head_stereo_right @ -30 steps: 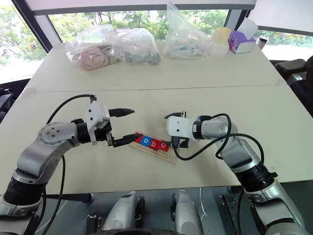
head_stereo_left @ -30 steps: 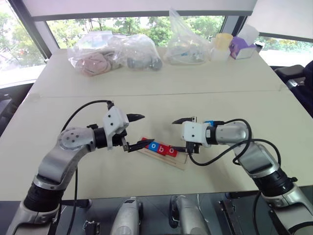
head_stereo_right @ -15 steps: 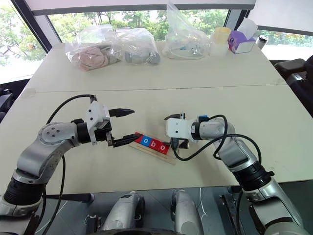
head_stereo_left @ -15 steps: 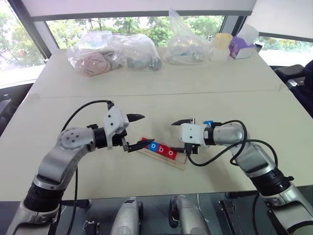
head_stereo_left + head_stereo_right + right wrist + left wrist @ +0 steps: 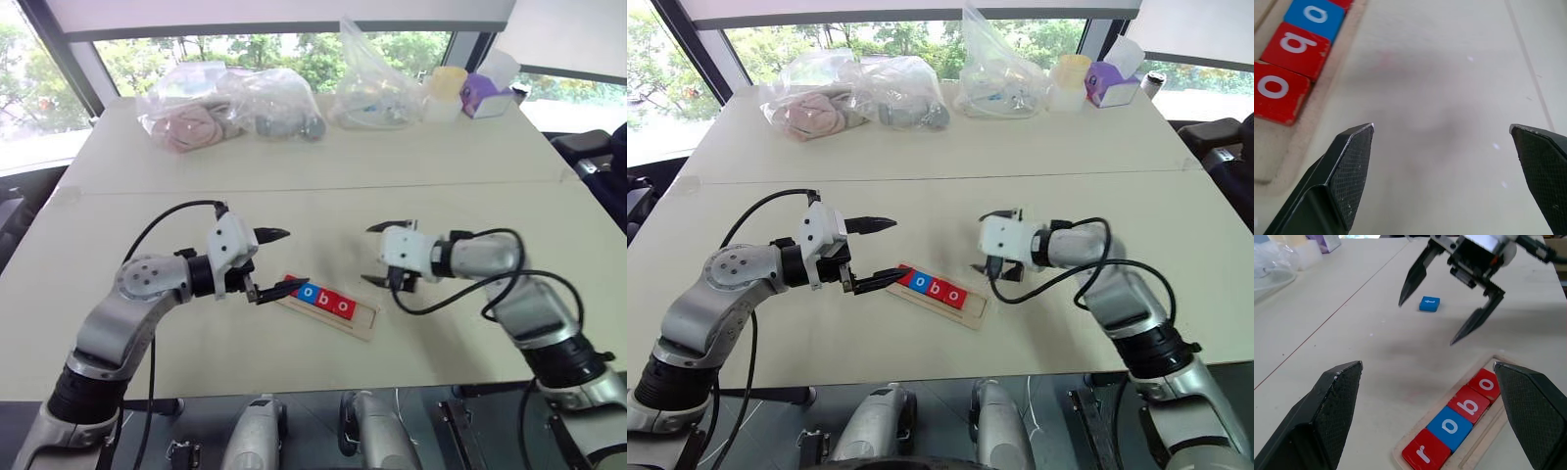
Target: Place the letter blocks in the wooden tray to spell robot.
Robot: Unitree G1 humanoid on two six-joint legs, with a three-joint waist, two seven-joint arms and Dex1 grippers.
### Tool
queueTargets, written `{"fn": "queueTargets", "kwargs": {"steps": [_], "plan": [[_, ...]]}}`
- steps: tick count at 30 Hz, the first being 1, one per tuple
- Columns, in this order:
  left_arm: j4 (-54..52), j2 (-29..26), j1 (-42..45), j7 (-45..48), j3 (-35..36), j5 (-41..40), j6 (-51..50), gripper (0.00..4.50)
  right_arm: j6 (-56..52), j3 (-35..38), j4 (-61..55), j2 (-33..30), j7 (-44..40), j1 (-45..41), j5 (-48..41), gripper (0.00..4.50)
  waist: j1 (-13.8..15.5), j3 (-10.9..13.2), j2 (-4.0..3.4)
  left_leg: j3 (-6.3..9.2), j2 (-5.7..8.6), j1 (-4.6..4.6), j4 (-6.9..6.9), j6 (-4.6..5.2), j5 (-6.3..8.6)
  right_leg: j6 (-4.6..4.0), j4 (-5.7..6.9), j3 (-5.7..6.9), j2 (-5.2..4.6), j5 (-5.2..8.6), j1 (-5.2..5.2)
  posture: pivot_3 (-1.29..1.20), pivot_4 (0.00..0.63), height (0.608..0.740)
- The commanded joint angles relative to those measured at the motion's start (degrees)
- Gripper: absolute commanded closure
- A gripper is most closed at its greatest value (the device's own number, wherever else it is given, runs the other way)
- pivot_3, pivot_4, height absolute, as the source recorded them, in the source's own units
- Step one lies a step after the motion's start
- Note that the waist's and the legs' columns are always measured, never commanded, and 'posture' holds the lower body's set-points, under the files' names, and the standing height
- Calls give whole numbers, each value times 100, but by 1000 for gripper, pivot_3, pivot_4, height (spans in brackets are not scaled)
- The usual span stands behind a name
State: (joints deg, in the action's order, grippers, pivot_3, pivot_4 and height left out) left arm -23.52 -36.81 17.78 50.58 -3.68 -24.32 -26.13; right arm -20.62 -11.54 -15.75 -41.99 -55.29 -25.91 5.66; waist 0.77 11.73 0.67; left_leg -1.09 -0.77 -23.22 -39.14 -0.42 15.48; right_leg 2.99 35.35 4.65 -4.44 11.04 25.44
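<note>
Tray: the wooden tray [image 5: 328, 305] lies slantwise on the pale desk [image 5: 323, 176], right between the two arms.
Tiles in tray: four letter blocks [image 5: 1454, 423] sit in a row reading r, o, b, o — red, blue, red, red — and the slot at the far right end of the tray is bare wood.
Loose tile: the blue t block [image 5: 1429, 303] lies flat on the desk beyond the right arm, well apart from the tray and outside both sets of jaws.
Left gripper: the left gripper [image 5: 277, 259] hangs with its jaws spread wide and nothing between them; the lower finger tip is right at the r end of the tray, the upper one in the air above the desk.
Right gripper: the right gripper [image 5: 384, 254] hovers near the tray's vacant end, jaws released and empty, bare desk under them; the red o tile sits just off to the side.
Back of desk: clear plastic bags [image 5: 230, 103], a pale cup [image 5: 447, 83] and a purple box [image 5: 485, 96] line the far edge.
</note>
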Motion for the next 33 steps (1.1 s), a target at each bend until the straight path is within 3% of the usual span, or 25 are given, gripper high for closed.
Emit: {"fn": "queueTargets", "kwargs": {"steps": [1,6,12,33], "plan": [[-146,26,49,10,16,-61,36,0,-622,502,-846,-232,70,527,-222,12,16,0,0,2,-1,0,2,0,0,2,0,0,0,-1,0,0,150,740],[-50,78,111,47,-25,-28,87,0,-1656,752,-1954,-283,-8,1232,-828,12,1,-1,1,1,-5,0,-2,0,0,-8,0,0,-5,6,-2,0,150,740],[40,157,202,77,-75,12,106,0,-2135,370,-2270,-54,432,1318,-876,12,-1,-2,1,0,-7,7,-2,0,0,-12,4,1,2,7,-3,0,150,740],[-151,70,51,-116,41,-35,46,0,-708,-322,-678,-138,798,1090,-254,12,-2,-3,3,0,-4,3,-2,0,0,-12,-1,0,0,8,-2,0,150,740]]}}
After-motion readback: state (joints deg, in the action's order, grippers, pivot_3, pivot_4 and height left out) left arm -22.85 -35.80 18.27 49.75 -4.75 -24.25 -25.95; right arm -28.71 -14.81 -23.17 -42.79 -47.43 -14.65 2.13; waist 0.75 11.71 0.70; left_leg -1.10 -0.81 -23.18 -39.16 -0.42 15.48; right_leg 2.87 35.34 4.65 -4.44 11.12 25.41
